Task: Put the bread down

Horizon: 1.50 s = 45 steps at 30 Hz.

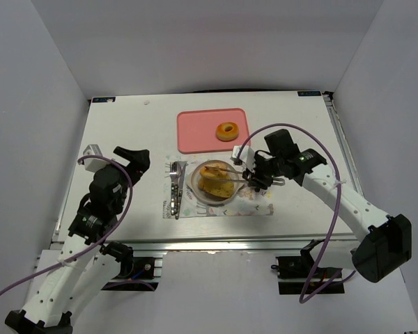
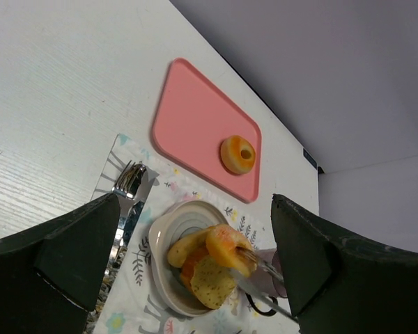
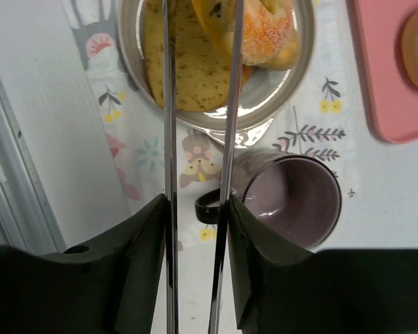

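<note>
Several golden-brown bread pieces (image 1: pixel 217 179) lie piled in a pale bowl (image 1: pixel 195 182) on a patterned placemat. One ring-shaped piece (image 1: pixel 227 131) lies on the pink tray (image 1: pixel 198 129). My right gripper (image 1: pixel 254 177) is shut on metal tongs (image 3: pixel 230 139). The tong blades reach into the bowl (image 3: pixel 265 122), over an oval slice (image 3: pixel 191 76) and a sugared ring piece (image 3: pixel 268 31). I cannot tell if they pinch a piece. My left gripper (image 1: pixel 136 163) is open and empty, above the table left of the placemat. Its view shows the bowl's bread (image 2: pixel 226 243) and the tray's ring (image 2: pixel 237 154).
A purple mug (image 3: pixel 289 202) stands on the placemat (image 1: pixel 254 207) right of the bowl, under my right gripper. A fork and a knife (image 1: pixel 175 188) lie left of the bowl. White walls enclose the table on three sides.
</note>
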Each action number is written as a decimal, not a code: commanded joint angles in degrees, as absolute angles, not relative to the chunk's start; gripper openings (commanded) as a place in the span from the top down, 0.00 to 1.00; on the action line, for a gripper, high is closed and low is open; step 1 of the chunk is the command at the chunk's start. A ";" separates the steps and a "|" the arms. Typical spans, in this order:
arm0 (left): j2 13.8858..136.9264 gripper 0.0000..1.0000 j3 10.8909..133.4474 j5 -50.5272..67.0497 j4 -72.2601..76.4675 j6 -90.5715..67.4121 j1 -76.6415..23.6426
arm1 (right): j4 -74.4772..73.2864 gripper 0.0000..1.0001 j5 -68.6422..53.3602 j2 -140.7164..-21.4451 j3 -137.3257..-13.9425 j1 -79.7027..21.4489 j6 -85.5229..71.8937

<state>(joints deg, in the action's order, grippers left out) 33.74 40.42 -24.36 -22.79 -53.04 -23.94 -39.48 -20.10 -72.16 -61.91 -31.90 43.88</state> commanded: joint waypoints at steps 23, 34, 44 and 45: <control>33.75 0.02 40.43 -24.96 -23.82 -52.91 -23.91 | -43.15 0.53 -25.31 -66.54 -62.40 -33.66 46.32; 34.98 0.02 40.61 -24.35 -22.76 -52.56 -23.91 | -43.33 0.57 -26.28 -64.25 -64.86 -33.66 44.65; 34.80 0.02 40.87 -24.35 -22.76 -52.56 -23.91 | -26.38 0.62 -19.95 -65.47 -66.35 -20.59 27.35; 34.72 0.02 40.87 -24.35 -22.68 -52.56 -23.91 | -25.32 0.62 -20.04 -66.52 -66.97 -15.52 24.29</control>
